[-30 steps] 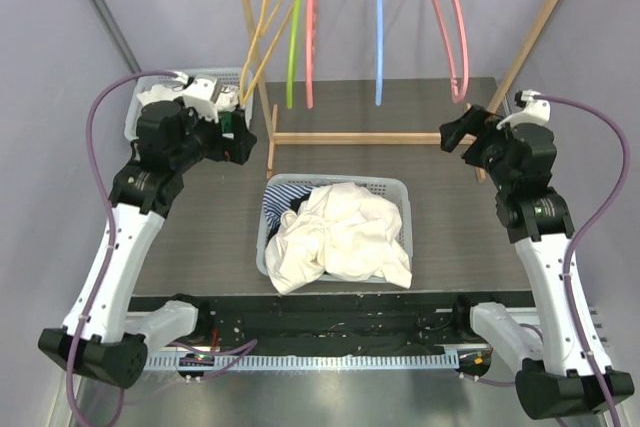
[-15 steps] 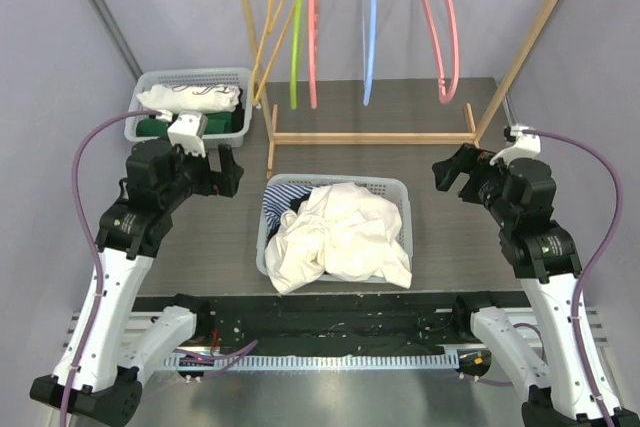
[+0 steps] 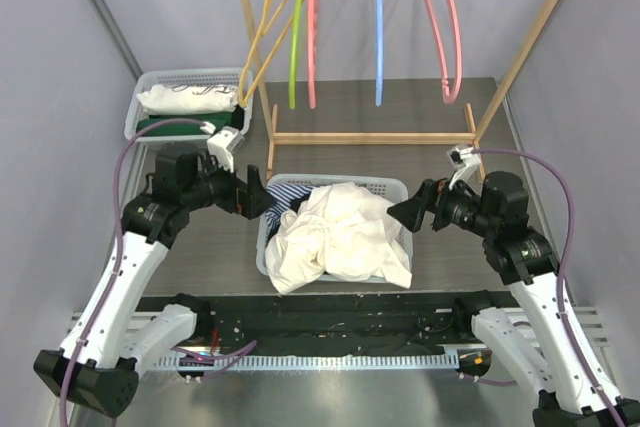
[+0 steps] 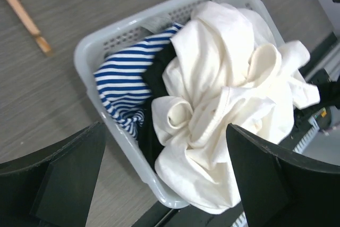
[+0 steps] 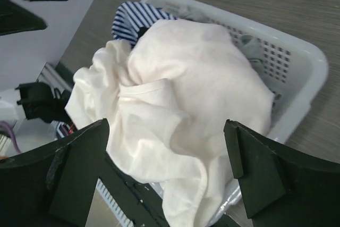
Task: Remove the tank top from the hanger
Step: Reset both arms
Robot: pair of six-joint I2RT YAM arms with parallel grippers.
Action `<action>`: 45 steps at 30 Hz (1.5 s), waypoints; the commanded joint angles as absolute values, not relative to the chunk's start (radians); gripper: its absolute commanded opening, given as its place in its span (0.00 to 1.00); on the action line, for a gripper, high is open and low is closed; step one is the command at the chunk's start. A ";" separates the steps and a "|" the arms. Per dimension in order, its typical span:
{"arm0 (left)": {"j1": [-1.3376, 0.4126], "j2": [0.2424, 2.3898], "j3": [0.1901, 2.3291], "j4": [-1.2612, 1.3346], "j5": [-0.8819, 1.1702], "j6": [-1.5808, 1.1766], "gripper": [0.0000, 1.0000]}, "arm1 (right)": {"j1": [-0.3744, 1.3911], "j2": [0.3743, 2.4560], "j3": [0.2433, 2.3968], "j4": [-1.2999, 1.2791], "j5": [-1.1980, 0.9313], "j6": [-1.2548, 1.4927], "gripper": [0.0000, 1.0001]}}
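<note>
Left gripper [image 3: 258,192] and right gripper [image 3: 403,213]: both spread wide, empty, flanking basket [image 3: 375,182] at its left and right rims.

White top [image 3: 340,232] (taken to be the tank top; no straps discernible): heaped in basket over striped cloth [image 3: 280,197], spilling over near rim.

Hangers [image 3: 378,37] on rack [image 3: 370,137]: all bare, well apart from basket.

Risks, as judged:
- Hooking a fold of top with an open finger and dragging it off near edge.
- Knocking basket wall and shifting it.
- Pinching striped cloth instead, if closed blind into the heap.
</note>
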State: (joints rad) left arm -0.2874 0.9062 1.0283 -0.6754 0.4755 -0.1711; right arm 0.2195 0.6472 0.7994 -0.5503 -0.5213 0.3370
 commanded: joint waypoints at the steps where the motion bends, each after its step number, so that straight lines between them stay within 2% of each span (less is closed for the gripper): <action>1: -0.357 0.960 1.023 -0.666 0.575 -0.105 1.00 | 0.346 0.693 0.782 -0.416 -0.602 0.288 0.99; 5: -0.490 1.044 1.048 -0.719 0.528 -0.031 1.00 | 0.659 0.853 0.848 -0.403 -0.428 0.215 1.00; 8: -0.523 1.061 1.045 -0.744 0.509 -0.005 1.00 | 0.837 1.011 0.926 -0.426 -0.205 0.189 1.00; 15: -0.535 1.029 1.032 -0.782 0.511 0.087 1.00 | 0.844 1.146 0.884 -0.264 -0.005 0.193 1.00; 19: -0.541 1.020 1.046 -0.805 0.514 0.114 1.00 | 0.831 1.215 0.842 -0.164 0.274 0.231 1.00; 22: -0.543 1.017 1.054 -0.808 0.515 0.113 1.00 | 0.831 1.271 0.815 -0.129 0.357 0.287 1.00; 38: -0.543 1.023 1.095 -0.801 0.454 0.101 1.00 | 0.951 1.402 0.565 -0.072 0.428 0.482 1.00; 45: -0.537 1.017 1.100 -0.752 0.287 0.101 1.00 | 0.953 1.166 0.777 -0.293 0.500 0.399 1.00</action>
